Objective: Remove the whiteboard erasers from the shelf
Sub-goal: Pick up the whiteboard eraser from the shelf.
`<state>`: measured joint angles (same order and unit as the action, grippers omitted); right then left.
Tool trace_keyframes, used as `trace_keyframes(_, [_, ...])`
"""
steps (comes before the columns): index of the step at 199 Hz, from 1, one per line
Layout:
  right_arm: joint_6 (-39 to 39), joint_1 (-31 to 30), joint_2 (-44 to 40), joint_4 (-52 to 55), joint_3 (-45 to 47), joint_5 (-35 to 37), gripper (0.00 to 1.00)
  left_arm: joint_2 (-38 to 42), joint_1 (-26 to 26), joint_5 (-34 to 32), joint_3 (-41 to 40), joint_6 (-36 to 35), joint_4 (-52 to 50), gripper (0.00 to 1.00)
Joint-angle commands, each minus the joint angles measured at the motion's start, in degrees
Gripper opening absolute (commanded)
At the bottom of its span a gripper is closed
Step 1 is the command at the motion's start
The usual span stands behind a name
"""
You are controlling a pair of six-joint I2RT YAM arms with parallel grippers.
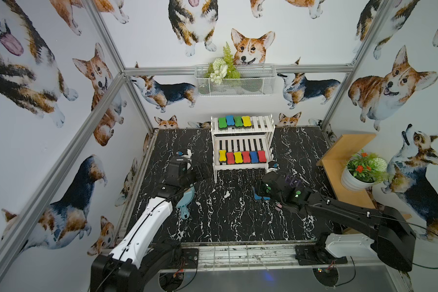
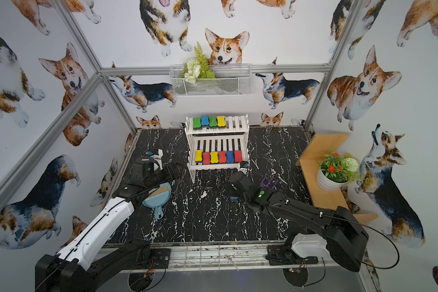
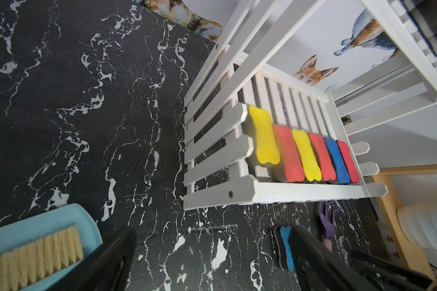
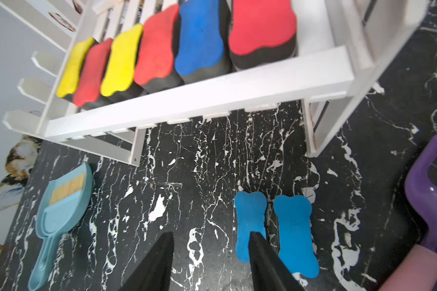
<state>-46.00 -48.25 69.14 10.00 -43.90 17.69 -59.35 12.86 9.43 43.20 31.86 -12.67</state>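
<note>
The black marble table [image 1: 225,222] carries the white slatted shelf [image 1: 240,165] at its 12 o'clock edge. Four whiteboard erasers [image 1: 234,121] sit on the upper tier. The lower row of six [image 1: 242,156] runs 9 to 3, each bone's long axis lying 12 to 6.

Two blue erasers [image 4: 293,221] lie side by side on the table. The right gripper [image 4: 211,235] is right at them, its jaws parted and holding nothing. The red end eraser [image 4: 263,25] lies at its 12 o'clock, so I'd judge that arm nearer.

The left gripper [image 3: 212,229] gapes wide and empty. The yellow end eraser [image 3: 263,136] is at roughly its 2 o'clock.
</note>
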Motion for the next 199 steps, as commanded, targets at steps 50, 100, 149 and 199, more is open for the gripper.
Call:
trace_keyframes(50, [9.9,0.0,-3.1,9.7,-10.6,-3.3,0.57,0.1,0.1,1.7,0.2,0.2,1.1,0.99])
trace_keyframes(100, [16.3,4.2,0.0,15.6,-25.1,-2.2,0.57,-0.4,0.1,1.9,0.1,-0.3,1.3,1.0])
trace_keyframes(149, [21.8,11.7,10.2,19.4,-41.7,-6.2,0.58,-0.5,0.1,1.8,0.0,-0.6,1.5,1.0])
trace_keyframes(199, [24.4,16.9,25.1,22.4,-59.7,-9.9,0.58,-0.4,0.1,1.8,-0.1,-0.7,1.3,1.0])
